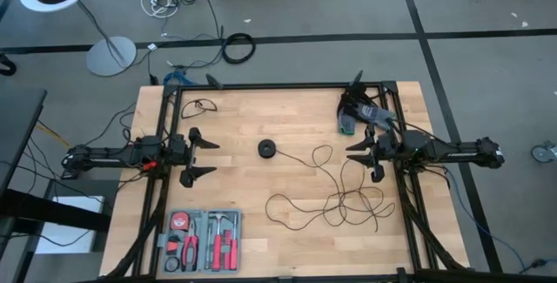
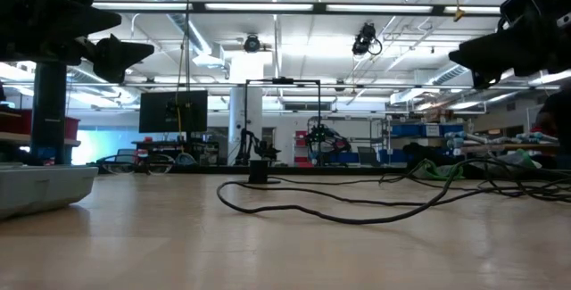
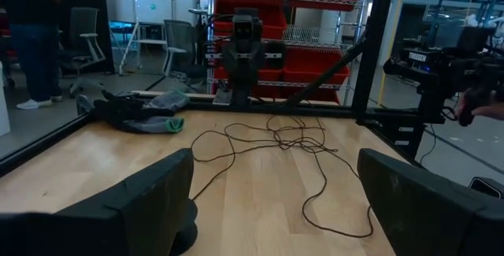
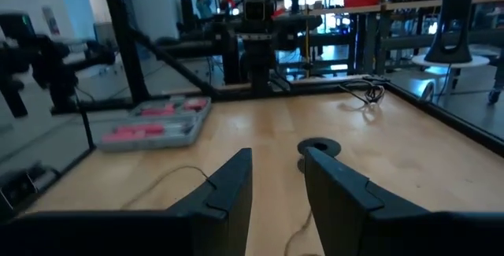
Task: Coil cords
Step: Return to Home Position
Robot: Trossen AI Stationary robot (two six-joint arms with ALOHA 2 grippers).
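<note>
The cord (image 1: 339, 198) is thin and black and lies in loose loops on the right half of the wooden table. One strand runs to its round black puck (image 1: 268, 149) at the table's middle. The loops (image 3: 276, 142) and the puck (image 4: 319, 147) also show in the wrist views. My left gripper (image 1: 213, 158) hangs level above the table's left side, open wide, pointing toward the puck. My right gripper (image 1: 352, 157) hangs level at the right side, facing the left one. Its fingers stand a little apart with nothing between them (image 4: 277, 177). Neither touches the cord.
A grey tray of red-handled tools (image 1: 204, 239) sits at the near left. A dark bundle of cloth (image 1: 355, 113) lies at the far right beside the frame post. A pair of black-framed glasses (image 1: 204, 104) lies at the far left. Bare wood shows around the puck.
</note>
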